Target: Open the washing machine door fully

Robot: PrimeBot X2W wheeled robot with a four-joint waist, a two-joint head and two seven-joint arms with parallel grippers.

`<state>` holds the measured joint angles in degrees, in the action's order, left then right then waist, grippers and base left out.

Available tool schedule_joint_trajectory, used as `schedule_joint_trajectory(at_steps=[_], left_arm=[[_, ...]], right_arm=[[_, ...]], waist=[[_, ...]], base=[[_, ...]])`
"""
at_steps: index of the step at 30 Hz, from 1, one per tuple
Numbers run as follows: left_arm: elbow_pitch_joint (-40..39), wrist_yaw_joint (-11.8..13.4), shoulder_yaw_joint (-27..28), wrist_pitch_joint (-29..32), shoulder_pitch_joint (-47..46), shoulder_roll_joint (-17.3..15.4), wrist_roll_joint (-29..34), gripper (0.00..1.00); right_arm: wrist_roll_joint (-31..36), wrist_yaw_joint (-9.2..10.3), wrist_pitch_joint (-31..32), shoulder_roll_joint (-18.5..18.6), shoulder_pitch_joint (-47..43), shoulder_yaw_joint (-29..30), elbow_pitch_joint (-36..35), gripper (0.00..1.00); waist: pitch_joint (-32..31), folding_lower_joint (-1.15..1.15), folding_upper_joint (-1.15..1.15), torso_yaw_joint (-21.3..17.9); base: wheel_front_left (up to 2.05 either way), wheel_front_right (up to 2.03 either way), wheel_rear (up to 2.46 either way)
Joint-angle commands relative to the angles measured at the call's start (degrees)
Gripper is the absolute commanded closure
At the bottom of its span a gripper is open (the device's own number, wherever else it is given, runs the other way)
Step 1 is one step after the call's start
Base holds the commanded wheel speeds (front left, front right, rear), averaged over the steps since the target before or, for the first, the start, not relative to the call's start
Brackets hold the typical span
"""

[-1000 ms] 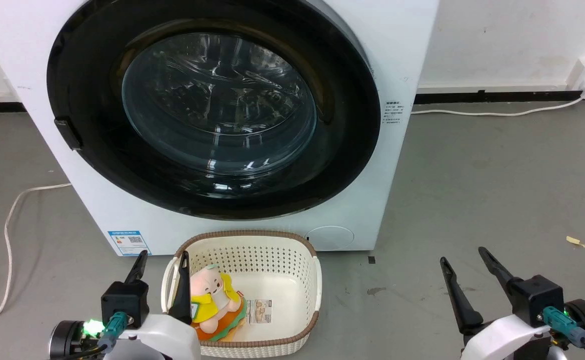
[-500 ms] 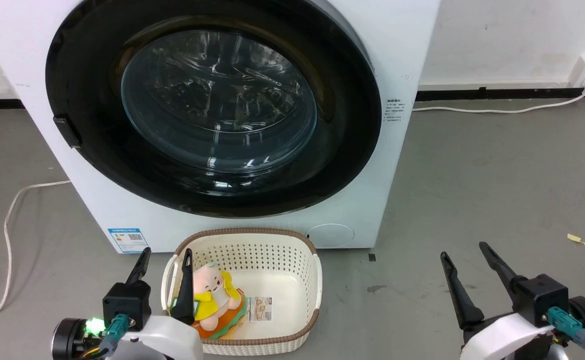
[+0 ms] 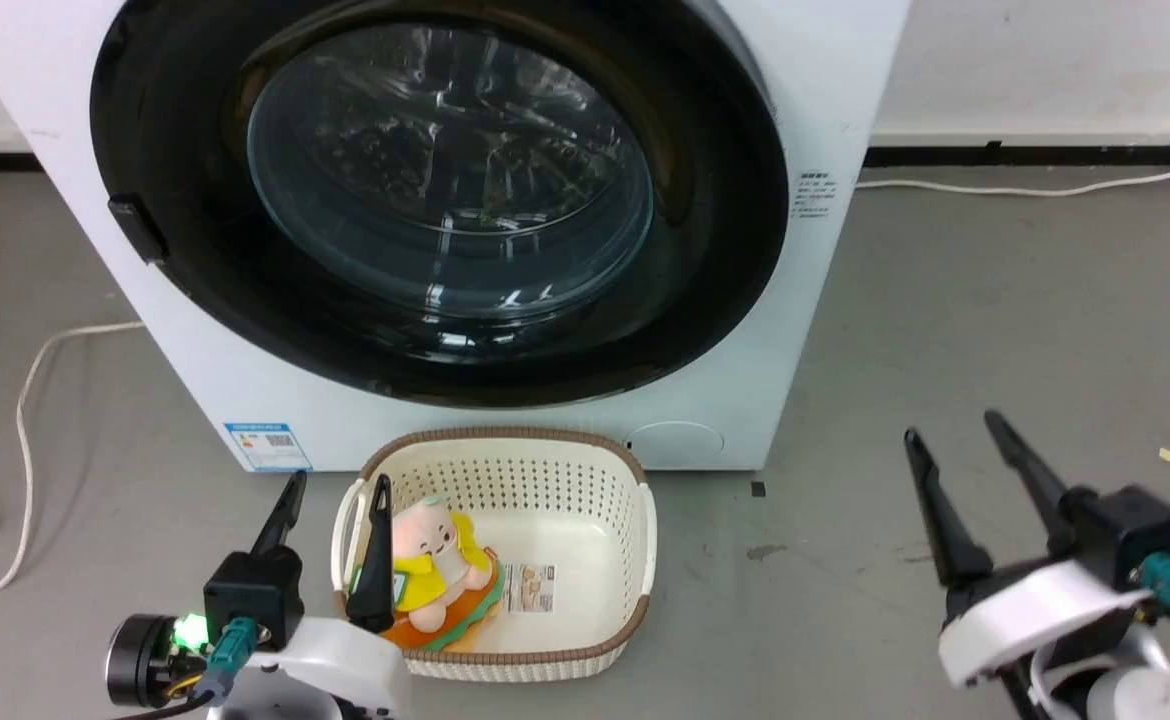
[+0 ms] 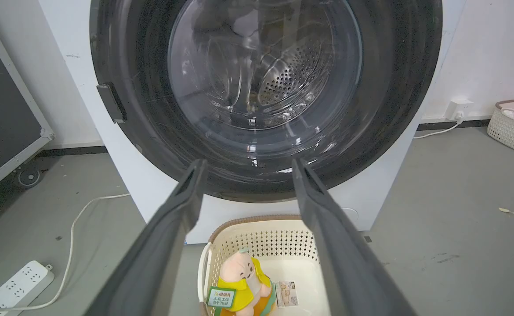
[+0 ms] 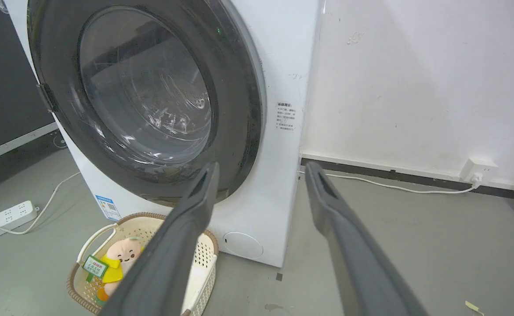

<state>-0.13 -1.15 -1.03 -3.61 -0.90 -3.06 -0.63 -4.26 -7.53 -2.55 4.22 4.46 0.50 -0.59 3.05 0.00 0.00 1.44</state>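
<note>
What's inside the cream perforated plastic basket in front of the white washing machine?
A pink plush toy in a yellow top, lying on something orange and green, plus a printed label on the basket floor. Whatever lies under the toy is covered.

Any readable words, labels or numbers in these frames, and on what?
None can be read for certain.
On the washing machine front, blue label sticker: too small.
On its side wall, grey-print sticker: blurred.
On the plush toy, green tag: characters blurred.
In the basket, paper card: too small.
</note>
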Motion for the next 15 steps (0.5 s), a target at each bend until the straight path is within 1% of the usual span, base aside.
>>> schedule_joint_trajectory(at_steps=[1,10,15], left_arm=[[-0.4,-0.1,-0.1,-0.6,-1.1,-0.3,-0.3,0.0],[-0.9,-0.4,-0.7,-1.7,-2.8,-0.3,-0.6,0.0],[-1.1,-0.5,-0.9,-2.3,-3.7,-0.3,-0.8,0.0]], right_arm=[[-0.9,0.01,0.2,0.6,1.8,0.3,-0.2,0.0],[-4.6,0.02,1.8,2.1,7.9,1.6,0.5,0.0],[-7.0,0.02,2.9,2.3,12.0,3.1,1.4,0.0]], waist=[[0.5,0.0,0.0,0.3],[3.1,0.0,0.0,1.8],[4.6,0.0,0.0,2.7]], base=[[0.0,0.0,0.0],[0.0,0.0,0.0],[0.0,0.0,0.0]])
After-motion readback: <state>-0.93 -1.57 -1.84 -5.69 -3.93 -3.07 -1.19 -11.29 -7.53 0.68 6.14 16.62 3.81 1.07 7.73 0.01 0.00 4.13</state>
